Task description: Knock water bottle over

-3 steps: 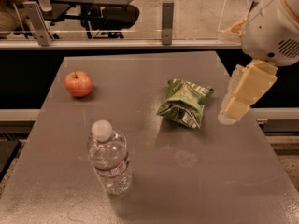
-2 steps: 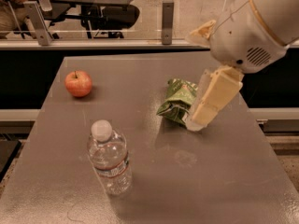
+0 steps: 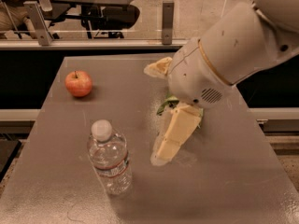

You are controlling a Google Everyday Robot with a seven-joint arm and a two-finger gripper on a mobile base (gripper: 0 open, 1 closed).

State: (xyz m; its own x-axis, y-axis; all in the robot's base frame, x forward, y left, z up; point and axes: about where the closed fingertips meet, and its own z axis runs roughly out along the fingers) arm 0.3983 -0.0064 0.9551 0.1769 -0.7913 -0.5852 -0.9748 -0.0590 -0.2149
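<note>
**Gripper over the table, water bottle upright at its 9 o'clock**

The gripper (image 3: 172, 135) hangs tilted down and to the left over the middle of the grey table (image 3: 243, 181), its cream tip well above the surface. Whether it is open or closed I cannot tell. At 9 o'clock from that tip stands the water bottle (image 3: 109, 158) — upright, white cap on, near the gripper but apart from it. Just behind the gripper, at 12 o'clock, a green bag (image 3: 164, 104) shows only a sliver. At 10 o'clock, well apart, a red apple (image 3: 78, 83) rests near the table's far left edge.
</note>
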